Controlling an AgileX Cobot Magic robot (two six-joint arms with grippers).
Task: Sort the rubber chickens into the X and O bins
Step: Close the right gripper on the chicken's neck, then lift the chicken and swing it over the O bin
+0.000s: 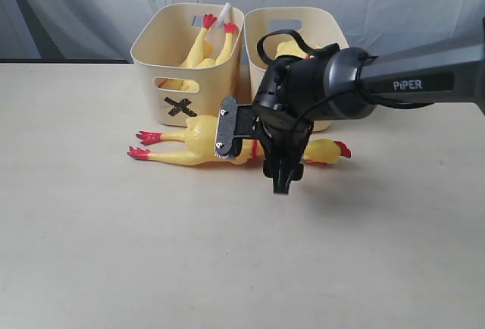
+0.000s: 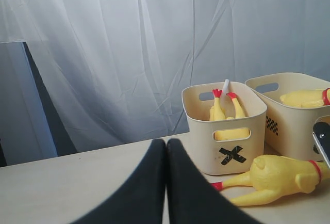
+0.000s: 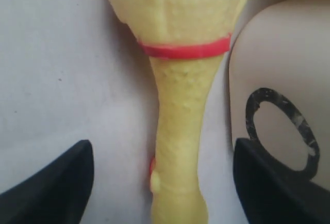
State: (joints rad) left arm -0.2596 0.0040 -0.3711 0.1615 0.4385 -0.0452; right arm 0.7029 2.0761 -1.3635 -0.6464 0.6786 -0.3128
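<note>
Right gripper (image 3: 164, 188): my fingers stand wide open, one on either side of the chicken's (image 1: 193, 143) neck, gripping nothing. Left gripper (image 2: 166, 154): shut, empty. The chicken lies flat on the table (image 1: 114, 253). X bin (image 1: 163, 71) at its 11 o'clock, O bin (image 1: 322, 29) at 1 o'clock.
</note>
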